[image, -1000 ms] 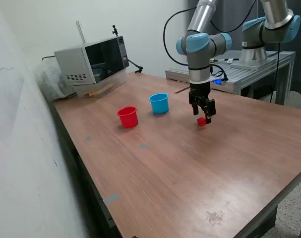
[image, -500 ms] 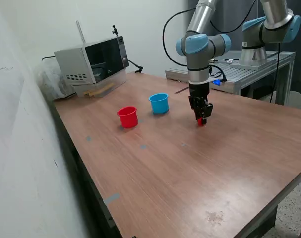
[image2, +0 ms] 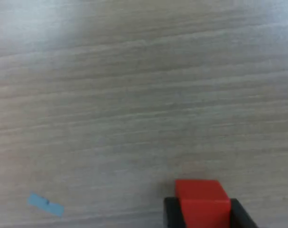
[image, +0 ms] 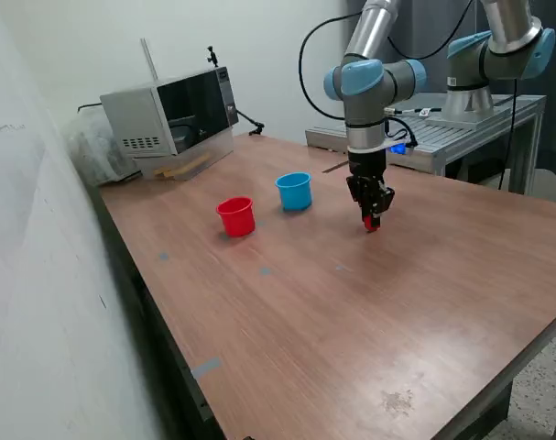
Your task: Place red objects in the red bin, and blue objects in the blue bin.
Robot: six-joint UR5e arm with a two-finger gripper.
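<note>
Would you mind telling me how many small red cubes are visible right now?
1. The red cube is clamped in the gripper, at the table, toward the exterior view's right of the blue cup. Others may be hidden.

**What you cannot make out from these two views**

In the wrist view the whole picture is soft. The red cube point(image2: 202, 203) and the dark fingers point(image2: 172, 213) on either side of it are cut off by the picture's edge, so you cannot see their lower parts.

In the exterior view the gripper point(image: 372, 218) covers most of that cube, leaving you only a sliver of red at the fingertips. You cannot tell whether the cube touches the table point(image: 351, 312). The insides of the red cup point(image: 236, 216) and the blue cup point(image: 295, 191) are hidden from you.
</note>
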